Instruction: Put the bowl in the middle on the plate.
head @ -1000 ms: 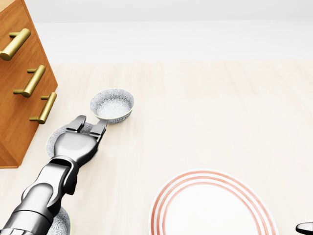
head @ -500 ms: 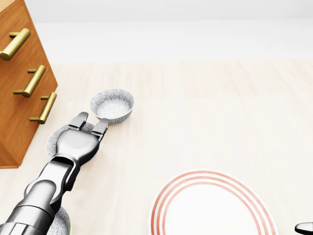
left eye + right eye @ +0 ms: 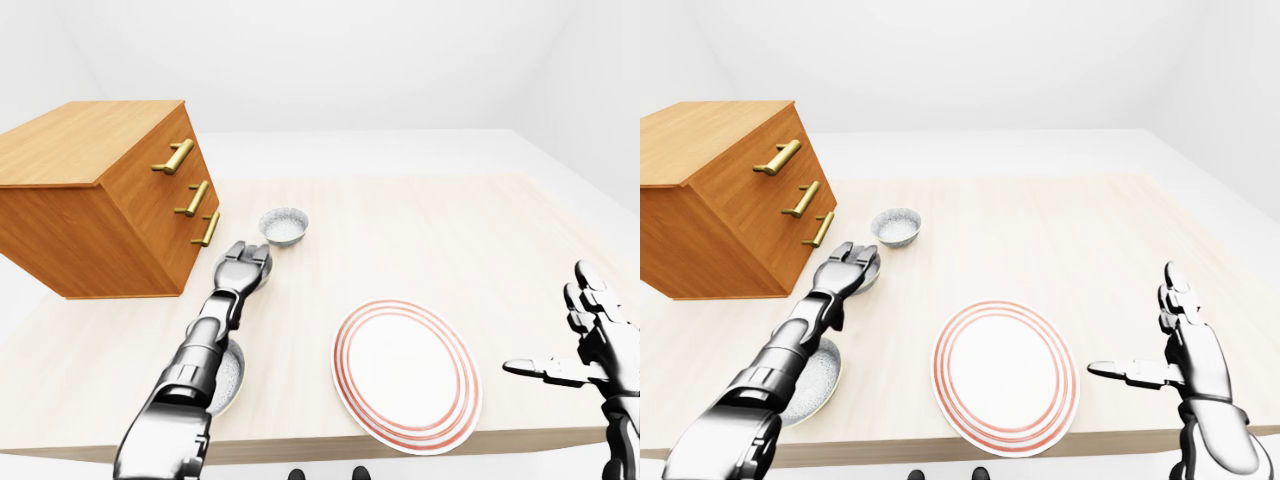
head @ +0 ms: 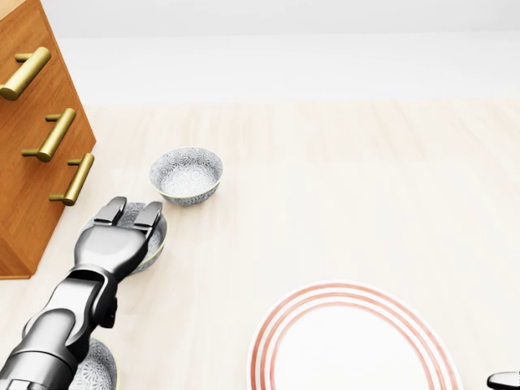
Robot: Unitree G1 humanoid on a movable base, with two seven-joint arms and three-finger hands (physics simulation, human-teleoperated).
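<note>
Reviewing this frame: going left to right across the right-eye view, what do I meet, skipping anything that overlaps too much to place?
wooden drawer chest → left hand → topmost bowl → plate → right hand

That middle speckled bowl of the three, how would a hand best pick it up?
By its thin rim, from above: the speckled white middle bowl sits upright, mouth open, so fingers can pinch its wall. The wooden drawer cabinet crowds its left in the head view; the right is freer. The robot's left hand hovers over it, open.
</note>
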